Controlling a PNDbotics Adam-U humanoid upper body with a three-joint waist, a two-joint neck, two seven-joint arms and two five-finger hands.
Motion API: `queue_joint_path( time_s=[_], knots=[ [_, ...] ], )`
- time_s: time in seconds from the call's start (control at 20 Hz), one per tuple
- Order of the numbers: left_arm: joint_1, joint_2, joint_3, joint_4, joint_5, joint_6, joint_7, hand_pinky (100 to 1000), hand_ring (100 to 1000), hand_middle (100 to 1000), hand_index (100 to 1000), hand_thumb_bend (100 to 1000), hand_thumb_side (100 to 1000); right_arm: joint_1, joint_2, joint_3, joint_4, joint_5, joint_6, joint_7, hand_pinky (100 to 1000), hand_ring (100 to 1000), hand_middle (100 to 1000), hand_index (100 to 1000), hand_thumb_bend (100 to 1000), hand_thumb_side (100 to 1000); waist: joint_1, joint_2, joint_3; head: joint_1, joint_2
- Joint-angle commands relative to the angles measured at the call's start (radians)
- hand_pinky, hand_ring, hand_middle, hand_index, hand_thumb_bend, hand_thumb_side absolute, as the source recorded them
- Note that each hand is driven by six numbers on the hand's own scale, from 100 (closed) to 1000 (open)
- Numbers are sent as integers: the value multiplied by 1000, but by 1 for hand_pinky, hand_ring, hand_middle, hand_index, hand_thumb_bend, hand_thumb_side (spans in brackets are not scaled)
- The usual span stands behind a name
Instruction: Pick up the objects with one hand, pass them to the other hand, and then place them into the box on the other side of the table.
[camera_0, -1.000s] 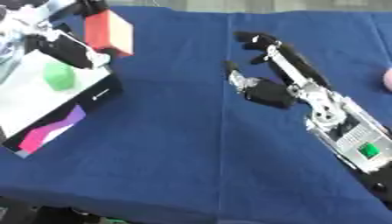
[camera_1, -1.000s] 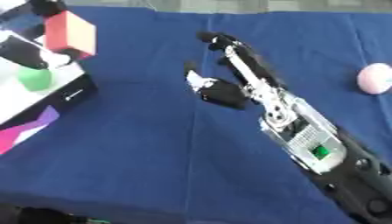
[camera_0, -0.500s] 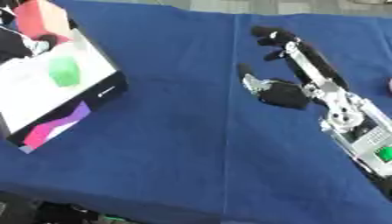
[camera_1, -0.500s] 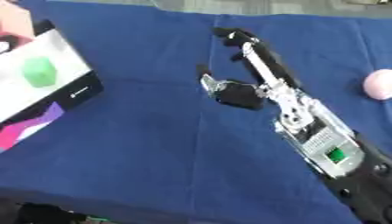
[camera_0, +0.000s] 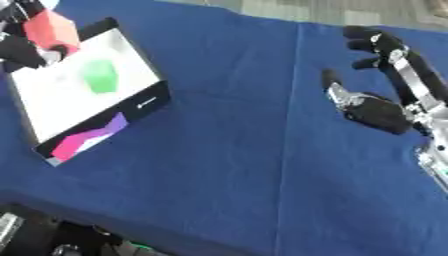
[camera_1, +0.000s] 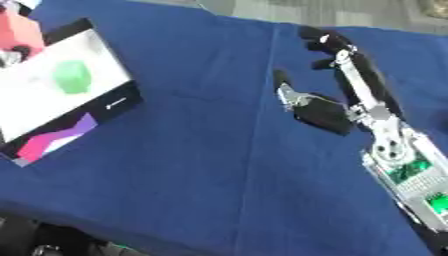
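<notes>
A blue cloth (camera_0: 236, 150) covers the whole table, with a seam running down it right of centre. At the left side sits the box (camera_0: 52, 107), white inside with a black wall and a pink and purple patch near its lower corner. A green block (camera_0: 100, 76) lies on the white floor of the box. Over the box's far left corner, the left hand (camera_0: 19, 47) grasps a red block (camera_0: 51, 29); it looks pinched between dark fingers, though that corner is too blurred to be sure how they wrap it. On the right the right hand (camera_1: 337, 95) is stretched out over the cloth, fingers long and relaxed, thumb apart, holding nothing.
</notes>
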Motion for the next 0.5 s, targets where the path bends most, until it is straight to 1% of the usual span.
queue_joint_path(
  time_s=[0.05, 0.25, 0.3, 0.35, 0.4, 0.45, 0.5],
  knots=[
    [-8, 26, 27, 28, 2, -10, 18, 748, 620, 532, 417, 174, 100, -17, -29, -16, -21, -11, -10, -11, 769, 891, 870, 912, 224, 385, 3, -12, -2, 25, -17],
    [-7, 16, 26, 69, 0, -25, 26, 749, 624, 536, 446, 200, 100, -19, -27, -18, -21, -15, -11, -16, 768, 890, 868, 906, 225, 386, 0, -6, -8, 35, -22],
    [-8, 13, 26, 77, -3, -28, 27, 758, 631, 547, 507, 250, 100, -19, -27, -18, -21, -14, -11, -17, 767, 885, 863, 898, 230, 386, 0, -5, -9, 36, -23],
    [-8, 10, 26, 86, -5, -34, 28, 761, 635, 553, 520, 263, 100, -18, -27, -18, -21, -11, -10, -17, 766, 882, 860, 896, 242, 360, -1, -3, -10, 36, -22],
    [-8, 9, 26, 94, -8, -41, 28, 767, 645, 566, 570, 312, 100, -16, -26, -16, -21, -7, -8, -17, 765, 881, 858, 896, 231, 388, -2, -2, -12, 37, -21],
    [-8, 8, 25, 104, -15, -47, 26, 771, 655, 577, 593, 337, 100, -14, -26, -13, -21, -3, -8, -16, 766, 881, 858, 896, 232, 389, -2, -1, -13, 38, -20],
    [-9, 6, 25, 116, -23, -51, 22, 785, 687, 613, 662, 403, 155, -13, -25, -11, -21, 0, -7, -14, 765, 879, 857, 896, 232, 392, -3, 0, -14, 39, -20]
  ],
)
